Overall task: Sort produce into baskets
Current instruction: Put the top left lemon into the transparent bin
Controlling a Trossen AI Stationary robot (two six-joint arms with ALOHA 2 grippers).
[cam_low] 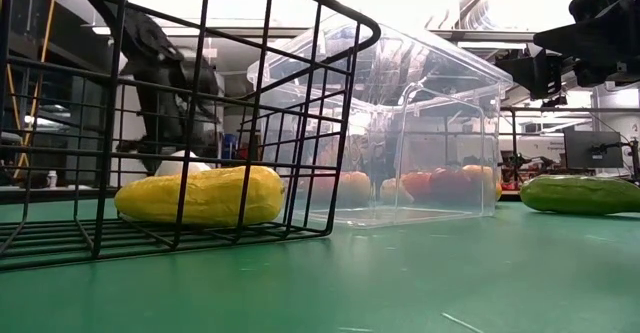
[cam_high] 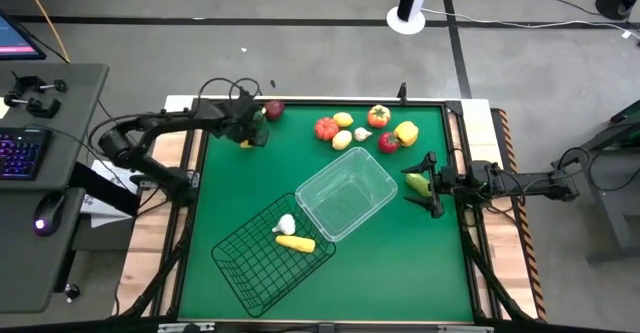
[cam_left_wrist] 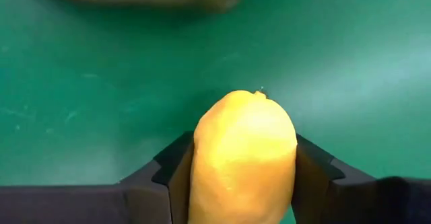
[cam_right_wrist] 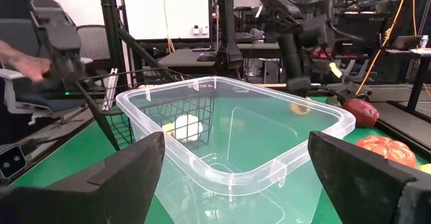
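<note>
My left gripper is at the table's far left, shut on a yellow-orange fruit. A dark red fruit lies beside it. My right gripper is open at the right side, raised above a green cucumber that lies on the mat. The clear plastic bin stands at the middle, empty. The black wire basket near the front holds a white piece and a long yellow piece. Several red, yellow, orange and white pieces lie at the far edge. My left gripper pinches the yellow-orange fruit by its two long sides between its two fingers, coming from above. The fruit's rounded end sticks out past the fingertips toward the mat. Whether it is clear of the mat, I cannot tell.
The clear bin and the wire basket stand side by side across the middle of the green mat. Open mat lies at the left and at the near right. A person's hand shows beyond the table's near side.
</note>
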